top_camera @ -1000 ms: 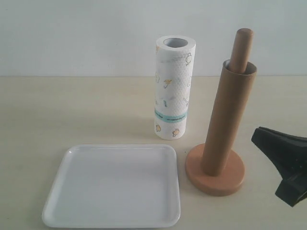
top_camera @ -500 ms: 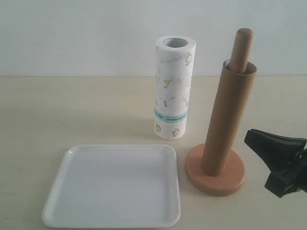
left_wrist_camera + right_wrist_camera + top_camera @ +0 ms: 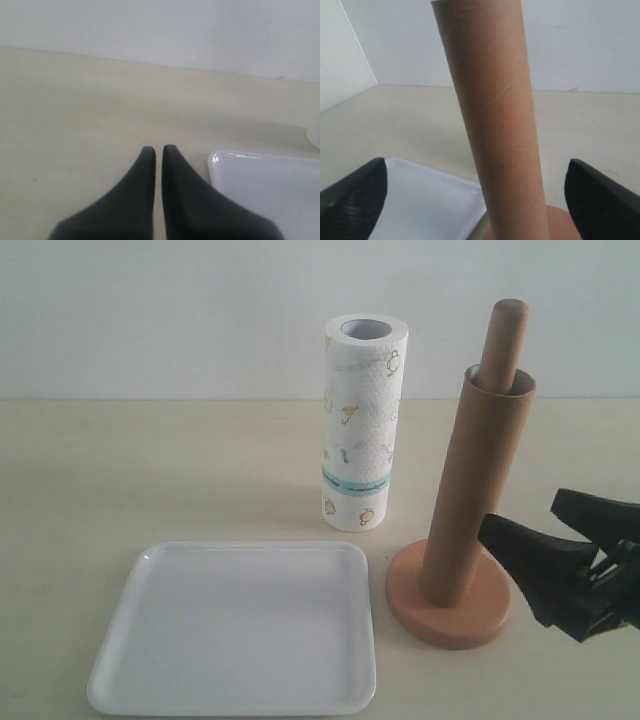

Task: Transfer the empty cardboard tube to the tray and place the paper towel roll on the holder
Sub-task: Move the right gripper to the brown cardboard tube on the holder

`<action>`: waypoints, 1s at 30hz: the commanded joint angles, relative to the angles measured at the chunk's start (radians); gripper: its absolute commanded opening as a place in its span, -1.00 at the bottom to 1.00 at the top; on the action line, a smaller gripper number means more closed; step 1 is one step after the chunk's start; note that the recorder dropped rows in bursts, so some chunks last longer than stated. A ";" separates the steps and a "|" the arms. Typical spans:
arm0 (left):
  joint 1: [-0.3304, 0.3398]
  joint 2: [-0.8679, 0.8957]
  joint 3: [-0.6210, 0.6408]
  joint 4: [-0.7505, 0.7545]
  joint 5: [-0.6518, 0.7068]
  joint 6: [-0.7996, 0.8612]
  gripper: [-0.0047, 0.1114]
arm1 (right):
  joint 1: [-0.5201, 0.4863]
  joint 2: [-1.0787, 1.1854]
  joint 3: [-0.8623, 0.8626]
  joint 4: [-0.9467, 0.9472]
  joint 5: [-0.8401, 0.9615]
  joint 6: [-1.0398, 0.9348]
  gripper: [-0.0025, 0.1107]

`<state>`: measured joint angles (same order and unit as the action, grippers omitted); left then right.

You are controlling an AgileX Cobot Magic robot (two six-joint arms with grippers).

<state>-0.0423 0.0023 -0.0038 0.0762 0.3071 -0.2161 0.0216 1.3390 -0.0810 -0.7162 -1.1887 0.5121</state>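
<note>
The empty cardboard tube [image 3: 475,490] stands upright, slipped over the rod of the wooden holder [image 3: 448,605], whose round top [image 3: 505,325] pokes out above it. The paper towel roll [image 3: 363,425] stands on end behind and left of the holder. The white tray [image 3: 237,625] lies empty at the front. My right gripper [image 3: 520,508] is open just right of the tube's lower half, not touching it. In the right wrist view the tube [image 3: 495,125] rises between the wide-spread fingers [image 3: 355,200]. My left gripper [image 3: 159,148] is shut on nothing beside a corner of the tray [image 3: 260,185]; the exterior view does not show it.
The light table [image 3: 150,470] ends at a white wall [image 3: 150,310] close behind the roll. The holder's disc base [image 3: 560,220] sits right next to the tray's edge [image 3: 420,200].
My right gripper has moved left from the right edge towards the tube, rising a little, and both its spread fingers now show. Tube, roll and tray have not moved.
</note>
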 commanded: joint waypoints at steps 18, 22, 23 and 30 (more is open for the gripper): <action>0.003 -0.002 0.004 0.003 -0.001 0.001 -0.85 | 0.196 -0.001 -0.154 0.148 0.223 -0.066 0.71; 0.003 -0.002 0.004 0.003 -0.001 0.001 -0.85 | 0.250 -0.001 -0.195 0.269 0.330 -0.113 0.71; 0.003 -0.002 0.004 0.003 -0.001 0.001 -0.85 | 0.255 -0.001 -0.200 0.273 0.336 -0.113 0.71; 0.003 -0.002 0.004 0.003 -0.001 0.001 -0.85 | 0.269 0.111 -0.211 0.329 0.311 -0.137 0.71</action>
<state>-0.0423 0.0023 -0.0038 0.0762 0.3071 -0.2161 0.2900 1.3948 -0.2876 -0.4147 -0.8539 0.3977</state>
